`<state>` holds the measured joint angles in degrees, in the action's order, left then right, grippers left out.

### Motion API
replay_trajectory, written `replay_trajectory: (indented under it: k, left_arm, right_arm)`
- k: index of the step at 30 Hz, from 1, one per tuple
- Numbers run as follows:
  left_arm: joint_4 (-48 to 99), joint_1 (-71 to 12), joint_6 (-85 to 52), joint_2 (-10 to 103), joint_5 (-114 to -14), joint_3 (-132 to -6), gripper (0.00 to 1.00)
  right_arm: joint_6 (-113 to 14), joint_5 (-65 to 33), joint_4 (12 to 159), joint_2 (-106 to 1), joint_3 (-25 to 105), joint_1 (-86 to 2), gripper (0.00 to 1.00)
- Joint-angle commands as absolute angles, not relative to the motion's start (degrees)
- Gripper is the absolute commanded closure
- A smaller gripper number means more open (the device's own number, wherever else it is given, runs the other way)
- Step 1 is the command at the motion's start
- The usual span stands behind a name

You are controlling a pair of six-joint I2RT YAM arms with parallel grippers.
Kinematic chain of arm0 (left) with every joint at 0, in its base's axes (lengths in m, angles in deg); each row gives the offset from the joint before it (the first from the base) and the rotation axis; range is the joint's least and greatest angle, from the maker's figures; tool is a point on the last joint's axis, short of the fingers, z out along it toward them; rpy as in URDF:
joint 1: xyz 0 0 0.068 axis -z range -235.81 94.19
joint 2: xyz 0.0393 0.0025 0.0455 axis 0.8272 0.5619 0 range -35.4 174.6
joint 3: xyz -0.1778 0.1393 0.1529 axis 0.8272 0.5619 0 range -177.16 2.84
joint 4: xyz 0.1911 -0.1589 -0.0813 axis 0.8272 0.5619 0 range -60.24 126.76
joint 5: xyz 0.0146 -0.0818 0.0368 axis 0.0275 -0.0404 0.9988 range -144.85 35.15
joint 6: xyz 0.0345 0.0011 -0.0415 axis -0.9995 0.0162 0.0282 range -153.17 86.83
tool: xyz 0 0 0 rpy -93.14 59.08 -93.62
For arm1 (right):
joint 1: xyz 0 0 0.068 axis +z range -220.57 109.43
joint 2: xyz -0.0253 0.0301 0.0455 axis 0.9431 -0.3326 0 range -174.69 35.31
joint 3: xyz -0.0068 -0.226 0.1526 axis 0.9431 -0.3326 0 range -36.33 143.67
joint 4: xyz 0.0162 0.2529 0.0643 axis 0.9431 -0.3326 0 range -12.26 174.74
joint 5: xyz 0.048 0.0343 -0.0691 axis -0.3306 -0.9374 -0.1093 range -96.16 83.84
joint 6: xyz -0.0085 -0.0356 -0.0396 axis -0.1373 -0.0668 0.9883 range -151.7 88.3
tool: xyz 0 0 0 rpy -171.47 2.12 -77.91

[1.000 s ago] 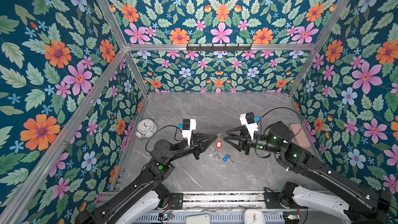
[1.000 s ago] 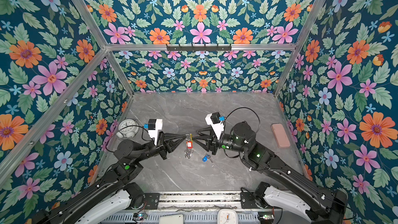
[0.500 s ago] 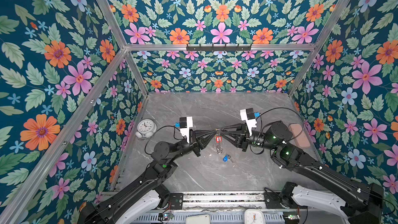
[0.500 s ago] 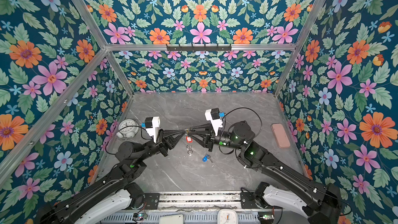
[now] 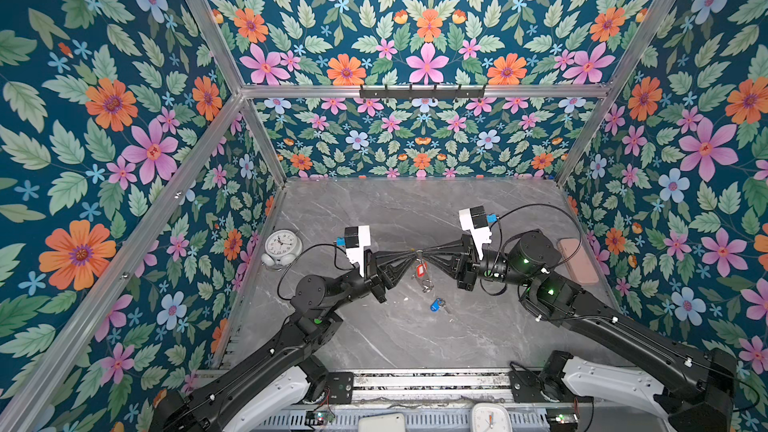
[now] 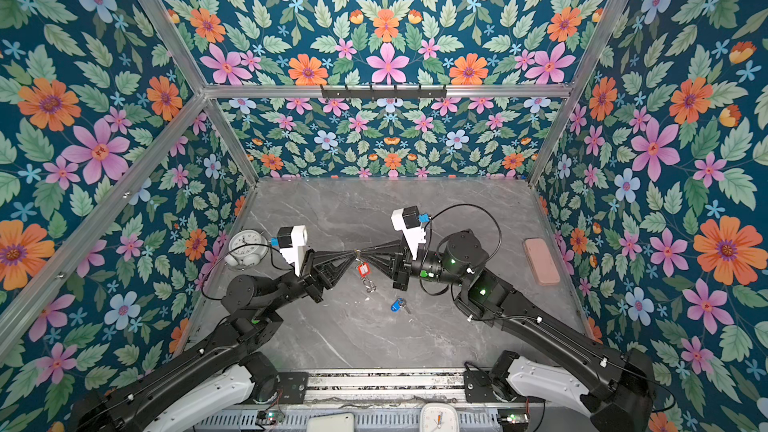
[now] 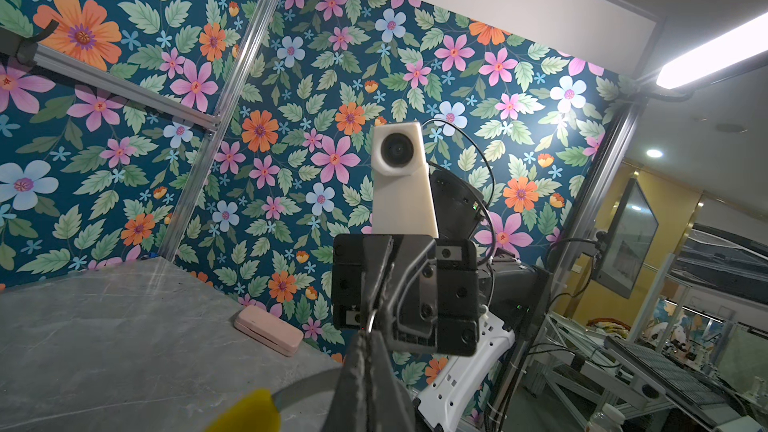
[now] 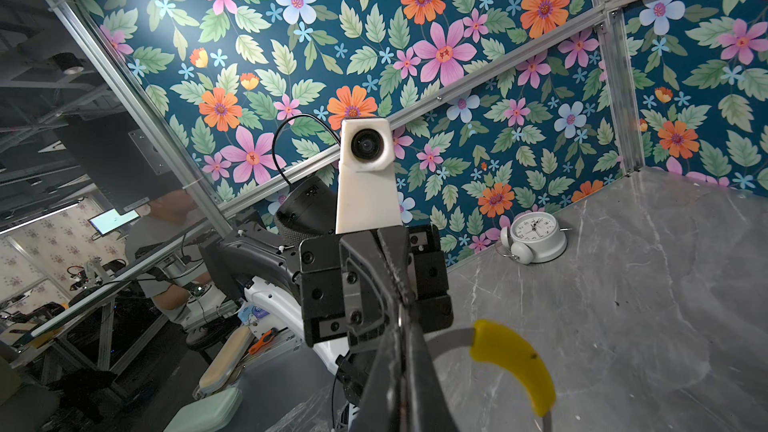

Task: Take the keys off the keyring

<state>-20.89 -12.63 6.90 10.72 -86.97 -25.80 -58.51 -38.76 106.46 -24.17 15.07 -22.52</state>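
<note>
Keyring [image 8: 451,335] hangs over the middle of the grey marble table [image 5: 374,209]. It is edge-on and hard to make out in both top views, but its yellow sleeve [image 8: 515,363] is plain in both wrist views. The left gripper [image 5: 412,257] and right gripper [image 5: 425,254] meet tip to tip there. The left one's jaws are clamped on the grey hoop. The right one's jaws are pressed together too, right at the hoop, but whether they pinch the hoop or a small split ring [image 7: 372,320] I cannot tell. The red-tagged key [image 5: 420,271] dangles just below the meeting tips. The blue-tagged key [image 5: 435,305] lies flat on the table nearer the robot's base, apart from the hoop and both grippers. A white alarm clock [image 5: 282,245] stands by the left wall and a pink case [image 5: 575,259] lies by the right wall, both well apart from the grippers.
</note>
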Motion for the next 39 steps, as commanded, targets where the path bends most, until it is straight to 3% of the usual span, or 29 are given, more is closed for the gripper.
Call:
replay_trajectory:
  k: [1,5,8,10,12,22,28,39]
  left_arm:
    - [-22.89,-12.71,6.6,10.9,-86.84,-26.03,1.0]
    - [-22.47,-12.66,7.08,11.09,-87.32,-26.29,0.98]
    - [-18.59,-12.83,7.01,9.72,-87.51,-26.81,0.73]
    - [-12.38,-12.91,5.75,7.65,-87.7,-27.9,0.64]
    - [-6.12,-12.85,3.95,6.16,-88.15,-29.64,0.62]
    - [18.35,-12.96,-2.76,8.01,-96.6,-40.23,0.68]
    - [28.09,-12.94,-6.77,10.59,-101.36,-46.12,0.74]
    - [31.7,-12.93,-8.47,13.55,-105.17,-48.57,0.77]
  right_arm:
    - [-58.66,-39.64,106.69,-24.36,15.79,-22.41,1.0]
    - [-57.5,-40.43,103.99,-24.37,17.14,-22.41,1.0]
    - [-53.56,-40.34,96.64,-23.85,19.72,-22.35,1.0]
    - [-50.43,-40.81,89.17,-23.92,22.73,-22.41,1.0]
    - [-47.39,-41.53,82.96,-24.48,25.51,-22.41,1.0]
    - [-31.67,-42.29,55.37,-29.21,39.36,-22.63,1.0]
    - [-28.86,-42.28,50.63,-30.4,42.18,-22.9,1.0]
    - [-27.03,-42.8,47.17,-31.09,44.4,-23.14,1.0]
